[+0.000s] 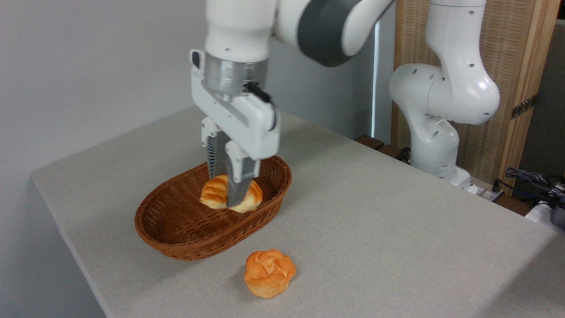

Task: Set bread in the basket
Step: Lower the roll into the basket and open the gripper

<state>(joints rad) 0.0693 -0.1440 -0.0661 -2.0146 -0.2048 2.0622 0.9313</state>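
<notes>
Braided loaf carried over the basket interior.

The hand (230, 187) is clamped across the middle of the elongated golden-orange braided loaf (215, 192), whose long axis runs left to right. The loaf hangs inside the rim of the shallow oval reddish-brown wicker basket (176, 238), roughly over its middle; contact with the basket floor cannot be confirmed. Release requires only a short descent.

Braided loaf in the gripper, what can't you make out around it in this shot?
- Braided loaf: middle hidden by the gripper finger.
- Whether it touches the basket floor: underside unseen.
- Basket's far rim: behind the gripper.
- Upper arm: cut off by top edge, blurred.
</notes>
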